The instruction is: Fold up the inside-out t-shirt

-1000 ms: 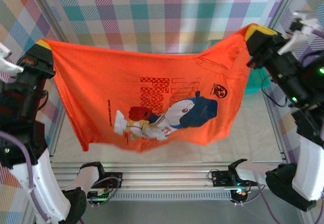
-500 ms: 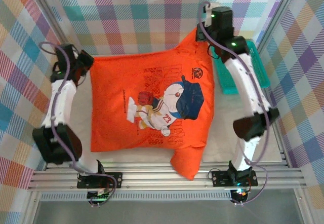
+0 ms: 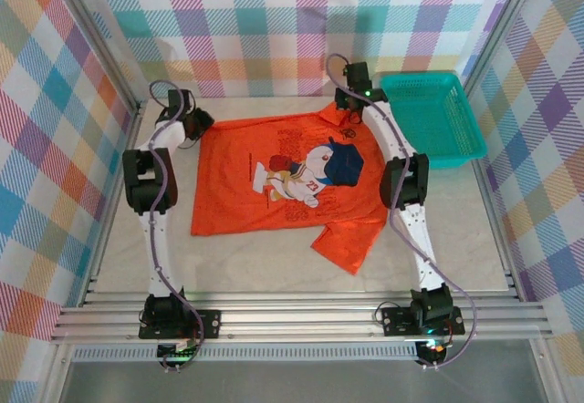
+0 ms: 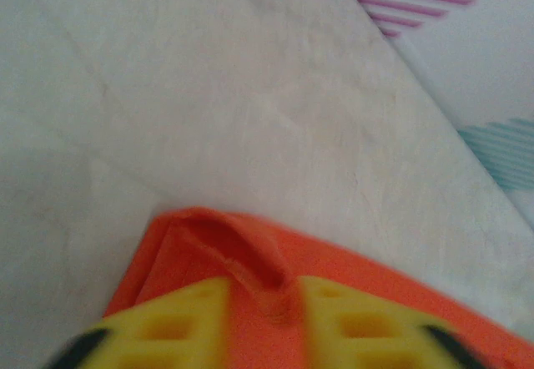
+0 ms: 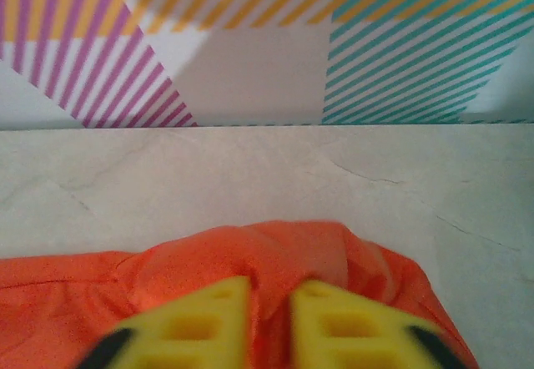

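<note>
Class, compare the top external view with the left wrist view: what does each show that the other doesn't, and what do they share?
Top external: the whole orange t-shirt spread flat, its cartoon print facing up, and the teal basket at the far right. Left wrist: close up, a ridge of orange cloth lying loose between the left gripper's parted yellow fingers. Shared: the t-shirt lying on the pale table.
</note>
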Available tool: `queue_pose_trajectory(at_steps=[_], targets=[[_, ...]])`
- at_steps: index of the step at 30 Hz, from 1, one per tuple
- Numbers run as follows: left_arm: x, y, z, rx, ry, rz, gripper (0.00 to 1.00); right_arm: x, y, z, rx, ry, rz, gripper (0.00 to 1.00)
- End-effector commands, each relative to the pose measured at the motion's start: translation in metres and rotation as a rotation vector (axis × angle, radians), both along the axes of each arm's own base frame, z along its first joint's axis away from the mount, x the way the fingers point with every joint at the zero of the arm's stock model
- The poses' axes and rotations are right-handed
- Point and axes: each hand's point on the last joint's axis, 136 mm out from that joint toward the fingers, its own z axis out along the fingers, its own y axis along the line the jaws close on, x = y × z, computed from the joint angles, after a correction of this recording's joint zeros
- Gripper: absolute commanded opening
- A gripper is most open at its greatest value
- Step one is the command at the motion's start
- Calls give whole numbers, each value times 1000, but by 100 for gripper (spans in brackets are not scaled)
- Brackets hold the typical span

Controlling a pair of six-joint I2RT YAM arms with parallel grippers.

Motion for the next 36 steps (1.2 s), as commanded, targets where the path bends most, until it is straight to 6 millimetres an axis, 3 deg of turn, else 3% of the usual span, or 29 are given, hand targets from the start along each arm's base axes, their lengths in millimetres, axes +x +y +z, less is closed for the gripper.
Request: queue_pose_trajectory(at_steps=[1, 2, 4, 7, 9, 11, 15, 18, 21, 25, 30, 36], targets=[[13, -1, 34, 23, -26, -26, 89, 22, -2, 82, 152, -208, -7, 65], [15, -1, 47, 34, -36, -33, 100, 19, -3, 89, 179, -201, -9, 75], [13, 0, 76, 56, -67, -42, 100, 8, -5, 106, 202, -181, -3, 78], [-6, -6, 122, 82, -85, -49, 100, -18, -5, 126, 229, -113, 10, 80], [-29, -25, 141, 98, -92, -87, 100, -41, 0, 129, 267, -29, 34, 79], [-58, -53, 147, 61, -89, -151, 100, -65, 8, 122, 305, 74, 69, 75], [-126, -102, 118, -31, -30, -217, 100, -124, 24, 91, 365, 322, 131, 70], [-159, -119, 95, -61, -35, -219, 100, -170, 41, 66, 394, 423, 185, 71], [-179, -124, 65, -107, 9, -211, 100, -209, 49, 41, 442, 467, 192, 73], [-199, -125, 26, -135, 99, -204, 100, -254, 41, -4, 480, 553, 135, 72], [-238, -109, -9, -73, 212, -171, 100, -317, 18, -54, 458, 661, 41, 72], [-289, -84, -29, 36, 333, -127, 100, -390, -9, -85, 443, 753, -62, 71]])
